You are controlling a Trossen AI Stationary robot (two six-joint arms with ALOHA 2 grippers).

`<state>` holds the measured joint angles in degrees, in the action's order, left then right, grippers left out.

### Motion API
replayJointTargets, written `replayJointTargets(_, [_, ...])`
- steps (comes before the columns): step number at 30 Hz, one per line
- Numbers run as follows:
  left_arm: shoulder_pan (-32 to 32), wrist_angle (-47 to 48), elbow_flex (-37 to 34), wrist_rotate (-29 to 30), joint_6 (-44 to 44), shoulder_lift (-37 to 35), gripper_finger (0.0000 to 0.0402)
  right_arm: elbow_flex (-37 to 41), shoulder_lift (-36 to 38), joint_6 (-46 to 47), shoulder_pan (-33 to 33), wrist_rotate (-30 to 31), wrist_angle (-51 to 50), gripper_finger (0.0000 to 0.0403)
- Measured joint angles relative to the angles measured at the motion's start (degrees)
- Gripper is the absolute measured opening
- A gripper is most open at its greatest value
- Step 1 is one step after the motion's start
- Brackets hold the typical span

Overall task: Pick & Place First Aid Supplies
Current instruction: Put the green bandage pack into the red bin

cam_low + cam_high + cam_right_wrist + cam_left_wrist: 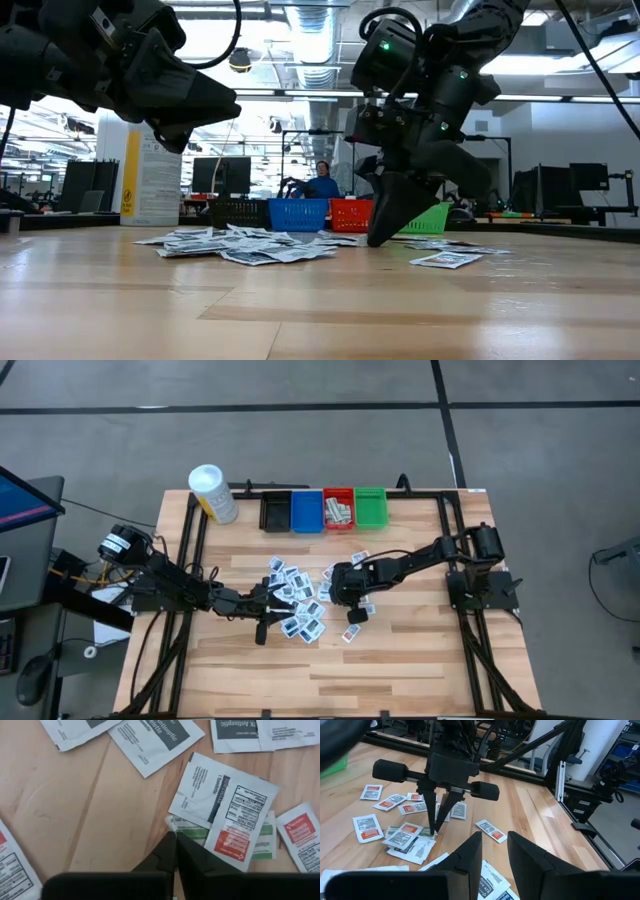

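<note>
Several first aid supplies [300, 605], small flat white packets with dark or red marks, lie scattered mid-table. My right gripper [173, 836] points steeply down at the pile's right edge, shut at the end of a pale green packet [262, 840] that lies partly under white packets [220, 800]. It also shows in the low view [377, 238] and in the left wrist view [436, 829]. My left gripper [495, 851] hovers open and nearly level at the pile's left side [283, 600], with nothing between its fingers. My right gripper comes from above, slanting down, and its two fingertips meet on the near end of the pale green packet [173, 823]. The fingertips hide how much of that end is between them. The packet lies flat on the table, overlapped by white packets.
Black [275, 510], blue [307, 510], red [338, 508] and green [370, 506] bins stand in a row at the far edge; the red one holds packets. A yellow white-capped container [213, 493] stands left of them. Loose packets [352, 632] lie near the pile.
</note>
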<state>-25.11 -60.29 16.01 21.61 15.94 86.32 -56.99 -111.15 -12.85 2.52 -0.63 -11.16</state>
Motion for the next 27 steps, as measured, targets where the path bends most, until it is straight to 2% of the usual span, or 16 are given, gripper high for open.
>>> replayJointTargets(5, [0.0, 0.0, 0.0, 0.0, 0.0, 0.0, 0.0093, -1.9, -0.1, -0.7, 0.0, 0.0, -2.1, 0.0011])
replayJointTargets(19, [0.0, 0.0, 0.0, 0.0, 0.0, 0.0, 0.0093, -14.1, -0.4, -0.2, 4.0, 1.3, -17.9, 0.0002])
replayJointTargets(27, [0.0, 0.1, 0.0, 0.0, 0.0, 0.0, 0.0093, -15.3, 2.5, 2.5, 4.5, 1.0, -22.6, 0.0004])
